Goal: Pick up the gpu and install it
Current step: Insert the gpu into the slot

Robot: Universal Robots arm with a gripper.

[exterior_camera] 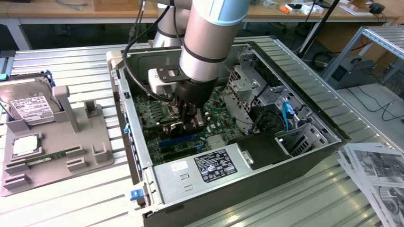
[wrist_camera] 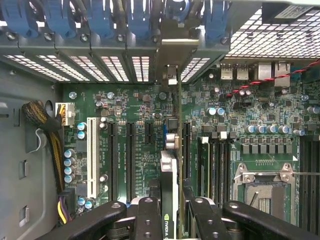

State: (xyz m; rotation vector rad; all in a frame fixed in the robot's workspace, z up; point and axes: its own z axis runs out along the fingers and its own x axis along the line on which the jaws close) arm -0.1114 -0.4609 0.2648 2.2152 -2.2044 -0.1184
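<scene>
Ribbed metal bench [exterior_camera: 296, 201], desks [exterior_camera: 63, 12] behind; pincer [exterior_camera: 189, 124] clamps gpu [wrist_camera: 169, 172] inside open PC case [exterior_camera: 252, 194].

The arm [exterior_camera: 211, 38] comes down steeply from the top of the exterior view, its grey tube slanting a little toward the exterior view's left as it descends. A black wrist [exterior_camera: 192, 92] joins it, pointing nearly straight down. Below that hangs the tool [exterior_camera: 189, 122], low and close to vertical. In the wrist view its two black fingers [wrist_camera: 147, 220] stand close together, pressed against either side of the gpu [wrist_camera: 169, 172], gripped edge-on between them.
</scene>
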